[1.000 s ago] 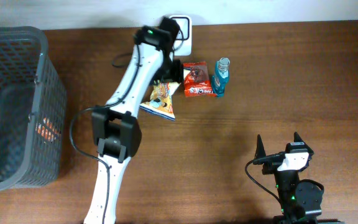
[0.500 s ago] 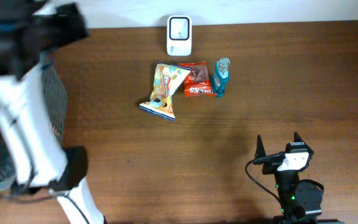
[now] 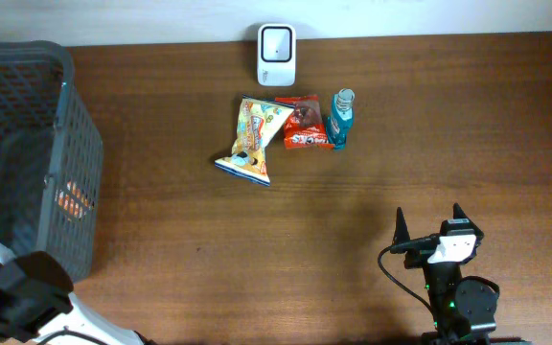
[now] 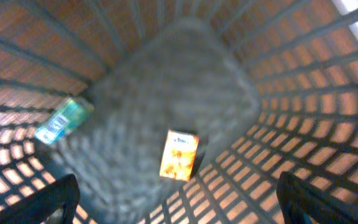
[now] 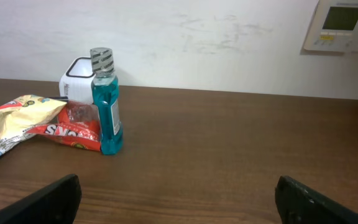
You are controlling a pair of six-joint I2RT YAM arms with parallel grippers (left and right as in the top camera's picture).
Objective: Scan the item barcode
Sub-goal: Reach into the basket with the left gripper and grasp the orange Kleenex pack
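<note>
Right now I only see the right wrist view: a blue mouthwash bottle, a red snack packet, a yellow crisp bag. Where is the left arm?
Observer: The left gripper hangs open over the dark grey mesh basket at the left end of the brown wooden table.
Operator: Anything inside it?
Observer: A small orange carton and a teal packet lie apart on its floor.
Operator: Is the scanner covered?
Observer: No. The white box-shaped scanner lies bare at the table's far edge.
</note>
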